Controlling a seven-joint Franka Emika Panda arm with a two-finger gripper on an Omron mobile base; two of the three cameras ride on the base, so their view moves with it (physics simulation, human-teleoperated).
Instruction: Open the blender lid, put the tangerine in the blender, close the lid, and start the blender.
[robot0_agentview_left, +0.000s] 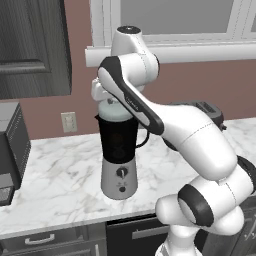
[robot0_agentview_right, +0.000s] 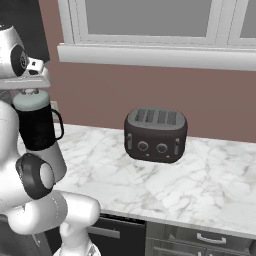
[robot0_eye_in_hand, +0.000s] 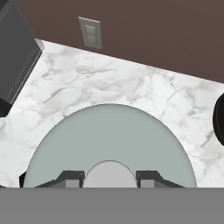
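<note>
Nearest the hand camera, the two dark fingers (robot0_eye_in_hand: 110, 177) sit closed on either side of the small knob (robot0_eye_in_hand: 109, 174) at the centre of the blender lid (robot0_eye_in_hand: 109, 140), gripping it; this looks like the hold for putting the lid back on, the closing step of the task. The lid lies flat on the black jar of the blender (robot0_agentview_left: 119, 155), which stands upright on the marble counter (robot0_agentview_left: 60, 170) with its dial and buttons facing the robot. The arm reaches down from above so the hand meets the knob squarely. The lid is seated, not raised off the rim, since that edge shows flush on the jar in the right base view. Further right along the counter a dark four-slot toaster (robot0_agentview_right: 155, 135) stands well apart. At the back wall is a pale wall outlet (robot0_eye_in_hand: 90, 32); a dark appliance (robot0_agentview_left: 11, 150) is cut off at the left edge
</note>
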